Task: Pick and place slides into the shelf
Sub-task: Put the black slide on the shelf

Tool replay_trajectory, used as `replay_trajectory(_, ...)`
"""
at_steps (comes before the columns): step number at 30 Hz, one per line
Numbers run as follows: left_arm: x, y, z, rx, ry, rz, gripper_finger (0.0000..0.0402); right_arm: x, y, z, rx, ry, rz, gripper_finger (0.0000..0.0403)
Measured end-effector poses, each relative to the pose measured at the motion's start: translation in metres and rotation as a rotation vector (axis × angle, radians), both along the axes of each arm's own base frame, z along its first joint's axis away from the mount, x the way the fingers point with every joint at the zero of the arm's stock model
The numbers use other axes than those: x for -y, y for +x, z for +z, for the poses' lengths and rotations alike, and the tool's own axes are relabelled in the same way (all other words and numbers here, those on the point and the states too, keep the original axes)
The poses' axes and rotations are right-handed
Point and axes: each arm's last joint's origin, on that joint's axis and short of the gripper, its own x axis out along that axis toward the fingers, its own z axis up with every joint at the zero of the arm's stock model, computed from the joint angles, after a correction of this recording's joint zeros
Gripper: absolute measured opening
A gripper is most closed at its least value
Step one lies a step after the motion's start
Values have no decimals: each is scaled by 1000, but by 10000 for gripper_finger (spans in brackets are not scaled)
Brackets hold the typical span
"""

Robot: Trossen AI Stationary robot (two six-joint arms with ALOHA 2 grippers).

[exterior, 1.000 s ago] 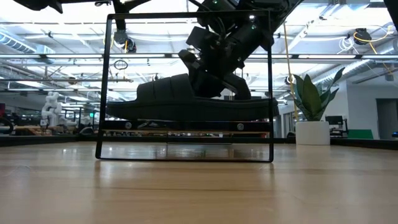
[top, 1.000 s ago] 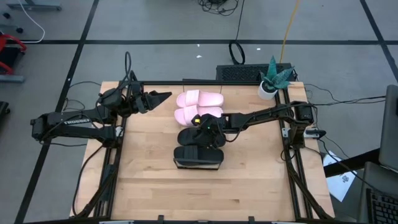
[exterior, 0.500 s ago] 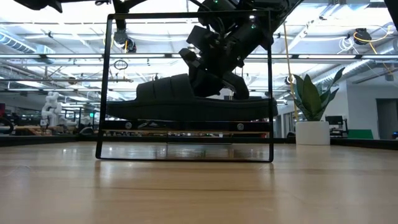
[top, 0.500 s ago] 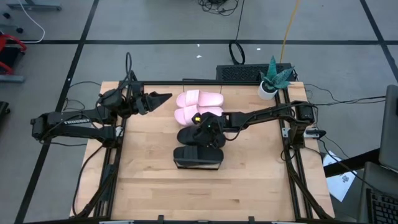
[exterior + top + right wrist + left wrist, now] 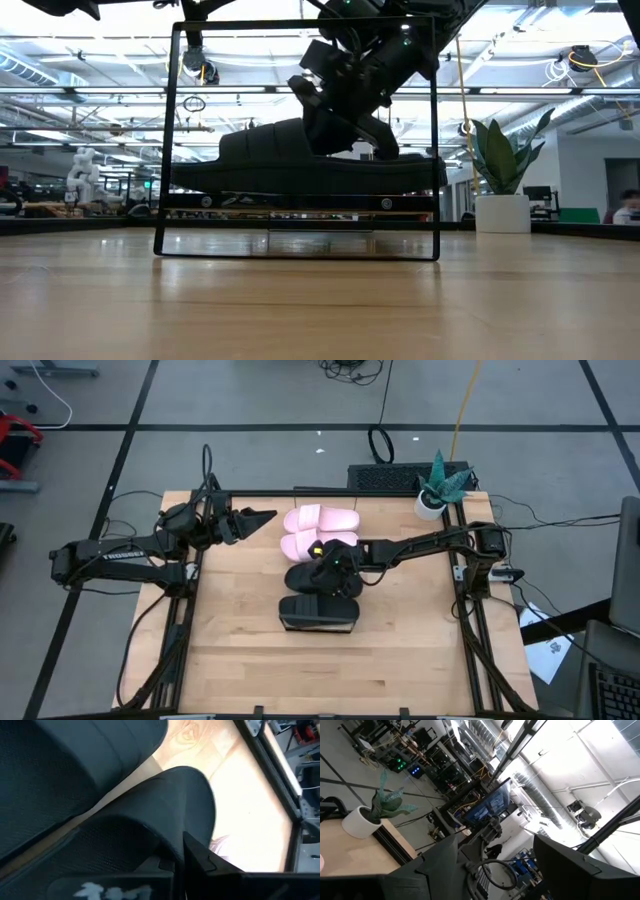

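Two light pink slides [image 5: 318, 531] lie side by side at the far end of the shelf. The two black slides sit nearer. One black slide [image 5: 318, 610] rests sole-down at the shelf's near end, inside the black wire frame [image 5: 175, 140] and on the plank [image 5: 300, 203]. My right gripper [image 5: 333, 568] stands over the other black slide [image 5: 312, 576], between the pink pair and the near one, and is shut on it. My left gripper [image 5: 262, 516] hangs open above the table's far left, beside the pink slides, touching nothing. My right gripper comes down from above, slanting from the table's right, onto the black slide's strap [image 5: 182, 795]. The strap's edge runs down between the fingers [image 5: 200, 862], one on each side. The gripper hides the place of contact. Whether the slide's sole rests on the shelf, I cannot tell.
A small potted plant [image 5: 436, 488] stands at the table's far right corner, also in the low view [image 5: 500, 175]. Bare tabletop [image 5: 240, 640] lies left, right and near of the shelf. Black rails [image 5: 470, 630] frame the table's sides.
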Motion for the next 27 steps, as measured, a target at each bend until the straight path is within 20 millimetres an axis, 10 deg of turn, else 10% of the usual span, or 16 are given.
replay_trajectory(27,0,0,0,-3,16,5,257,-1,4,5,72,5,61,0)
